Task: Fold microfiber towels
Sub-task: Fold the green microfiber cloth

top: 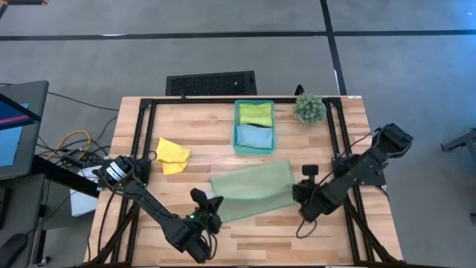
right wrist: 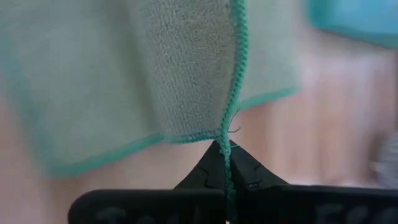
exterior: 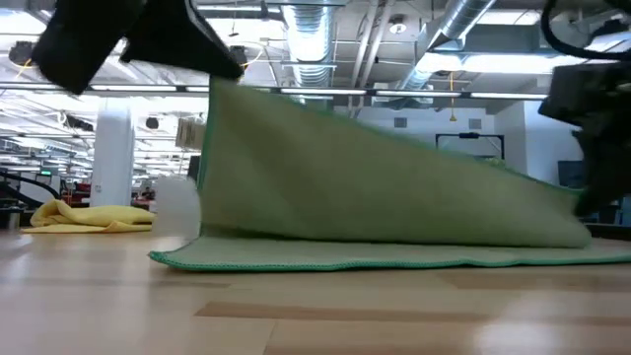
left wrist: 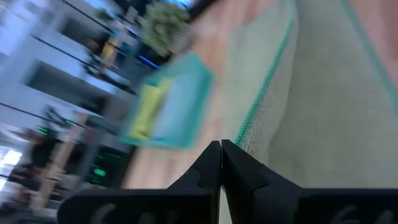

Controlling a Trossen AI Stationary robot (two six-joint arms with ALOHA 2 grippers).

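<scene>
Nearest the front edge of the worktop (top: pixel 297 238), the left gripper (top: pixel 212 205) pinched the left corner of the pale green towel's raised layer, its fingers closed tight on the hem. The right gripper (top: pixel 303 192) held the towel's right end the same way, fingers clamped on the stitched green edge. Both held corners were lifted off the wood, probably so that the raised half could be carried over the half lying flat and make a first fold.

The towel lay in the middle of the worktop, a little toward the front. From table height it rose as a slanted sheet, higher at one gripper and lower at the other, with its bottom layer flat on the wood. It looked soft and nappy, pale green with a darker green hem.

Farther back, toward the left edge, a yellow towel (top: pixel 172 155) lay crumpled and unfolded. At the back edge stood a teal bin (top: pixel 236 126) holding a lime green towel (top: pixel 255 114) and a light blue towel (top: pixel 253 136), with a small plant (top: pixel 309 108) just to its right.
</scene>
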